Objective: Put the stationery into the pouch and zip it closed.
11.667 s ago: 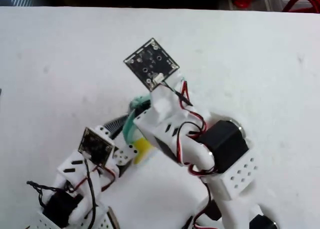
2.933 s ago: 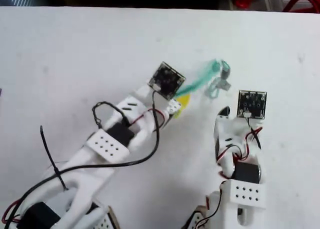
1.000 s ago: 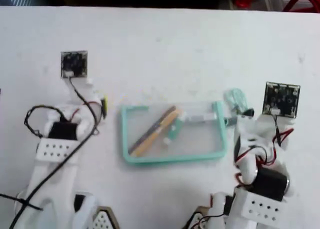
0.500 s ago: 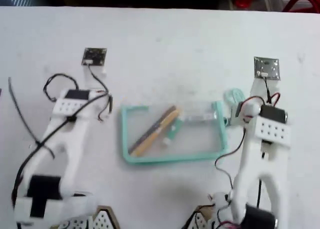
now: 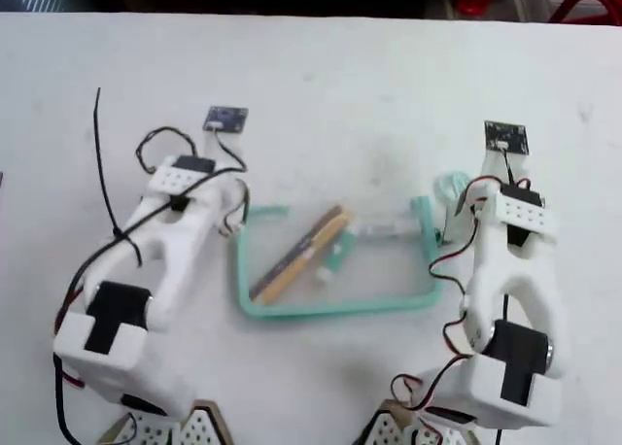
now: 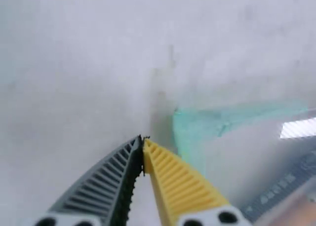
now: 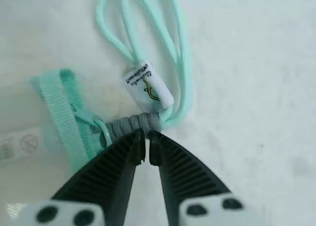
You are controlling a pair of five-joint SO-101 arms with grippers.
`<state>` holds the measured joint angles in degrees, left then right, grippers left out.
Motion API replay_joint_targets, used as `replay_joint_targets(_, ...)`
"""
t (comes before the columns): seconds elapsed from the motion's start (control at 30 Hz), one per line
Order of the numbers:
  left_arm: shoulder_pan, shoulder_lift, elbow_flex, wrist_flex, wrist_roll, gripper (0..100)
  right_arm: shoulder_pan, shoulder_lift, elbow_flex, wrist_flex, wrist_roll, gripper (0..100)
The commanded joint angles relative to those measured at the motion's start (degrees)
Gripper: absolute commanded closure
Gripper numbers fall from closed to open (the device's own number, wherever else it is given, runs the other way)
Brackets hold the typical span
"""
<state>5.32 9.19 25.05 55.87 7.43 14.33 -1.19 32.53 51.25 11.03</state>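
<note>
both arms on my feed are white printed plastic shells. the left arm [image 5: 165,241] has a black motor block [image 5: 109,321] set low in it, and a long black cable [image 5: 98,163] loops loose beside it. the right arm [image 5: 505,270] carries thin red and black wires [image 5: 455,262] and a black motor [image 5: 517,356] of its own. each wrist plate [image 5: 185,176] is dotted with small round holes and is tipped by a dark circuit board [image 5: 225,119]. the left hand [image 6: 142,139] pairs a grey ribbed finger [image 6: 98,186] with a yellow one [image 6: 177,181]. the right hand [image 7: 146,136] has two black ribbed fingers [image 7: 108,171] on white bases with dark screw holes.
</note>
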Motion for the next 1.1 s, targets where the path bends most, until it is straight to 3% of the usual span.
replay_joint_targets(0.0, 2.6, -0.3, -2.4, -3.3, 1.1, 98, -2.8, 0.7, -2.9, -0.4, 2.8, 98.1)
replay_joint_targets(0.5, 0.8, -0.6, -3.0, -12.2, 1.1, 98, -11.3, 11.6, -9.1, 3.2, 4.7, 98.1)
replay_joint_targets(0.67, 2.1, -0.3, -5.1, -9.8, 1.1, 98, -15.6, 11.7, -8.7, 4.4, 4.7, 98.1)
replay_joint_targets(0.97, 2.0, -0.3, -9.0, -10.0, 1.1, 98, -16.2, 11.9, -8.8, 4.4, 4.7, 98.1)
replay_joint_targets(1.07, 0.5, -1.0, -8.8, -5.4, 1.1, 98, -16.0, 11.9, -8.8, 4.4, 4.7, 98.1)
